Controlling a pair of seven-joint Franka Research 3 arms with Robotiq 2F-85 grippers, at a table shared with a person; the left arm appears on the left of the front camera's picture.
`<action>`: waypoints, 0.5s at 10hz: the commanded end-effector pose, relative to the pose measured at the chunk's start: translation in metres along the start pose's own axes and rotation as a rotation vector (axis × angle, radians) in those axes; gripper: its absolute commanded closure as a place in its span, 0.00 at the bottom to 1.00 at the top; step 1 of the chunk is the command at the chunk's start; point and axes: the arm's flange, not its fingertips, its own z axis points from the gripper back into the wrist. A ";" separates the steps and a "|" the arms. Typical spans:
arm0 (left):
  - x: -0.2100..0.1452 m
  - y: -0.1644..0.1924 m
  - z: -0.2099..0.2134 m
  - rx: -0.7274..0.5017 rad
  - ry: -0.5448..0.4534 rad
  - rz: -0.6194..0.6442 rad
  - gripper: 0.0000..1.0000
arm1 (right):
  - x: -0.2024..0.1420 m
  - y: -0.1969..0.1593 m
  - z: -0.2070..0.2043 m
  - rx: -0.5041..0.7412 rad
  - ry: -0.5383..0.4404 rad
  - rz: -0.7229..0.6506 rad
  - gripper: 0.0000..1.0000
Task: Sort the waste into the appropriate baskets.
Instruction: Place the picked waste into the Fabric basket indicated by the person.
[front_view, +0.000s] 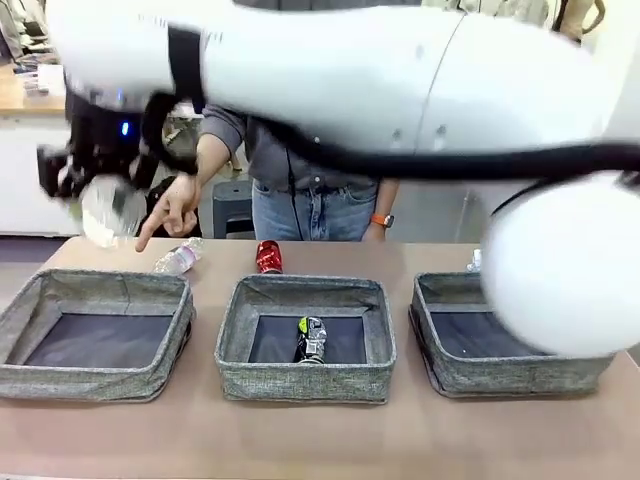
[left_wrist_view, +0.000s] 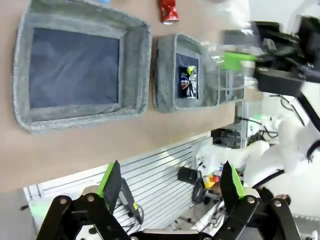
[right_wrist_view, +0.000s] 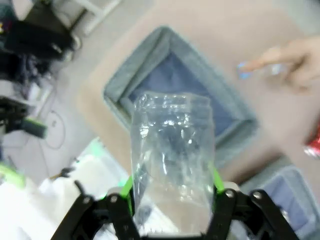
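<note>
My right gripper (front_view: 100, 192) reaches across to the left and is shut on a clear plastic bottle (front_view: 112, 212), held in the air over the left basket (front_view: 60, 290). In the right wrist view the bottle (right_wrist_view: 172, 145) sits between the green pads above that basket (right_wrist_view: 150, 60). A person's hand (front_view: 170, 208) points down beside it. Another clear bottle (front_view: 180, 258) and a red can (front_view: 268, 257) lie on the table behind the baskets. A dark can (front_view: 312, 340) lies in the middle basket (front_view: 305, 385). My left gripper (left_wrist_view: 170, 182) hangs open and empty, high above the table.
The right basket (front_view: 450, 375) is partly hidden by my right arm (front_view: 400, 80), which spans the top of the front view. Something clear (front_view: 474, 262) shows behind that basket. The person stands at the far edge. A bare strip of table runs in front of the baskets.
</note>
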 end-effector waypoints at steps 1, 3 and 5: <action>0.013 -0.003 -0.005 0.016 -0.006 0.063 0.00 | 0.040 0.016 0.007 -0.025 0.053 -0.156 0.42; 0.013 -0.003 -0.005 0.016 -0.006 0.063 0.00 | 0.000 0.000 0.000 0.000 0.000 0.000 0.42; 0.013 -0.003 -0.005 0.016 -0.006 0.063 0.00 | -0.004 0.029 -0.031 -0.114 0.050 -0.042 0.42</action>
